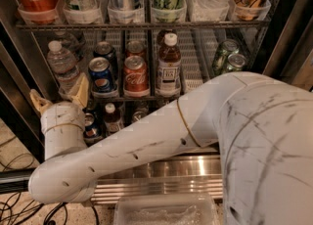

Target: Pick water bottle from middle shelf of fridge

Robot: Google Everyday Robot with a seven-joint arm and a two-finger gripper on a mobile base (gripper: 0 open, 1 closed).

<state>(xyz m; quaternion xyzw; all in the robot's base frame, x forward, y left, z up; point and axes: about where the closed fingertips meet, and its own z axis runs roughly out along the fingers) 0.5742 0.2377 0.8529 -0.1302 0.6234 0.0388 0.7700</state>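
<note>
The water bottle [62, 65] is clear ribbed plastic, the middle shelf [194, 70] thin metal wire. Just below, the hand [58, 96] has parted, matt tan fingers [80, 91].
</note>
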